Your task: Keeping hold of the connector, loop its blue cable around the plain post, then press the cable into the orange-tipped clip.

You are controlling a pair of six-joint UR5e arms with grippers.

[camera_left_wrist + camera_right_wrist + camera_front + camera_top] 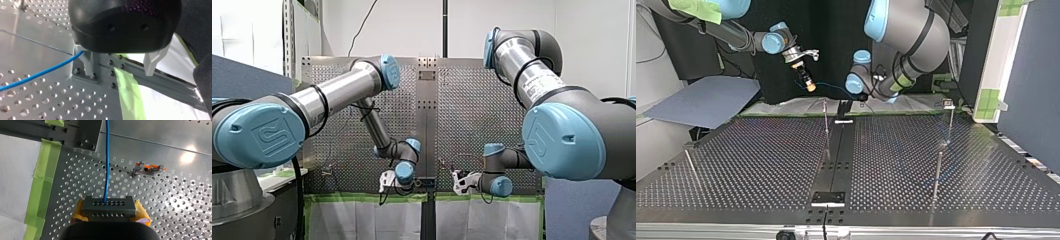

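1. While the connector (pixel 109 205) is held clamped between the yellow pads of the right tool (pixel 110 214), near the middle of the bench's (pixel 761 165) arm-side edge, the blue cable (pixel 107 157) should be drawn lightly taut so that no slack strays.
2. The left tool (pixel 120 71) is seen with its fingers apart. The cable runs up beside one finger, ungripped, so it could be guided there.
3. The loop should be carried fully round the thin bare post (pixel 826 127) before the orange-tipped clip (pixel 149 169), near the cable, is approached.
4. Small figures printed beside some bench holes can be seen, and an emblem is embossed on the arms' blue caps (pixel 272 135).
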